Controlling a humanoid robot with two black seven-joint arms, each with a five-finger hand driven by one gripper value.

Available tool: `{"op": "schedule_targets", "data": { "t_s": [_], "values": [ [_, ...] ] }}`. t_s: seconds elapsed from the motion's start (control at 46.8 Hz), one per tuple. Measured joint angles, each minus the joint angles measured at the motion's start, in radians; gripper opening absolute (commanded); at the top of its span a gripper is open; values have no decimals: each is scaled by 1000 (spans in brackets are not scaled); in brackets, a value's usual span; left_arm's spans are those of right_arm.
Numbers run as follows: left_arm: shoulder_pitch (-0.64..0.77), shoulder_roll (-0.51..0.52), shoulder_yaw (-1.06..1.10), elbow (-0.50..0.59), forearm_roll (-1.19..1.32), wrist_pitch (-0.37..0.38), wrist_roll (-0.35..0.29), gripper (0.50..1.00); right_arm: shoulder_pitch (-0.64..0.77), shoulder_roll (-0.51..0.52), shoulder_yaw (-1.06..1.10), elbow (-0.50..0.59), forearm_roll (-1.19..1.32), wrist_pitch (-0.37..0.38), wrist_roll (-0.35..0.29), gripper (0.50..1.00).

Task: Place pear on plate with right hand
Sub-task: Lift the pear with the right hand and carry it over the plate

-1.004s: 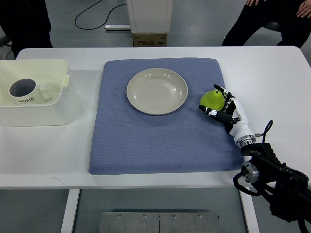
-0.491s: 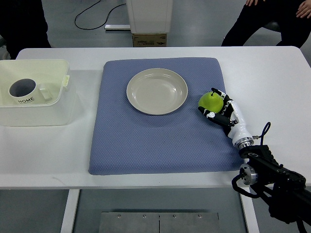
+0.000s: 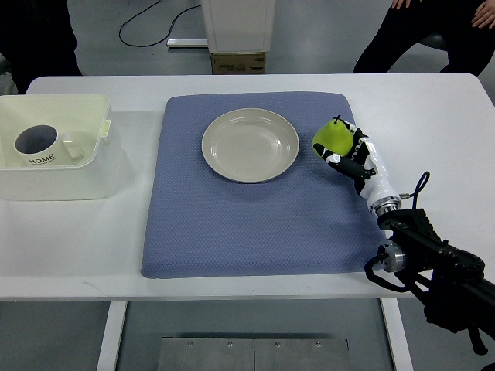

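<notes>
Right hand [image 3: 352,154] has its fingers wrapped around a green pear [image 3: 331,136]; an empty plate [image 3: 250,144] sits to its left.

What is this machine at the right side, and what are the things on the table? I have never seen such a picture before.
It is a humanoid robot's arm, seen by one camera looking steeply down from the robot's side. Its right hand, with fingers, grips a green pear above the blue mat. An empty plate lies on the mat, left of the pear. At the left of the white table stands a pale tub with a mug inside. The left arm is out of view. People sit beyond the table.
</notes>
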Motion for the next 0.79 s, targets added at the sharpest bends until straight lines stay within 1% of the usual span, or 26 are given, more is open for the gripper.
{"op": "schedule_targets", "data": {
  "t_s": [0.192,0.406,0.79],
  "values": [
    [-1,0,0,0,0,0,0,1000,60,-10,1,0,2,0,1,500],
    [0,0,0,0,0,0,0,1000,92,1,0,0,3,0,1,500],
    [-1,0,0,0,0,0,0,1000,133,100,-8,-3,3,0,0,500]
  ]
}}
